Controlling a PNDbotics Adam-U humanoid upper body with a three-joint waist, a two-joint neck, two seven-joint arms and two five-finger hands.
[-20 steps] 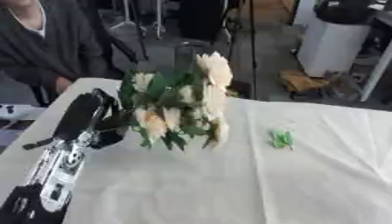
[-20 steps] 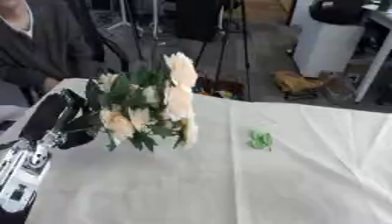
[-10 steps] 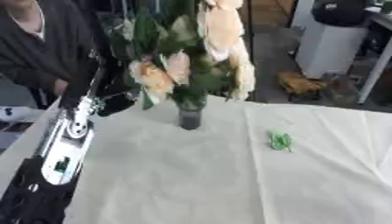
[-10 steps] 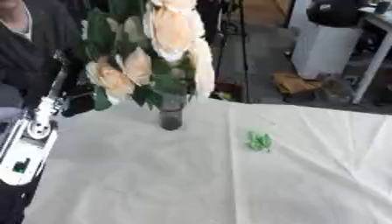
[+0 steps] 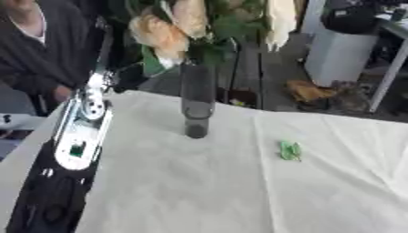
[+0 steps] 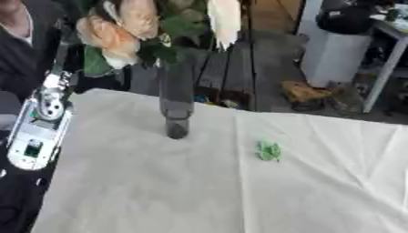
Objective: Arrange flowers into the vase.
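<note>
The dark vase [image 5: 197,107] is empty and stands upright near the worktop's [image 5: 239,191] far edge. The left arm [image 5: 79,136] holds the bouquet up above the vase; its hand is closed on it. A green scrap [image 5: 290,150] lies nearby.

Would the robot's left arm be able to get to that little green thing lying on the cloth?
Probably yes. The green scrap lies alone on the cloth, with bare cloth around it. The left arm is raised with the flowers in its hand, so it would have to pass the vase.
</note>
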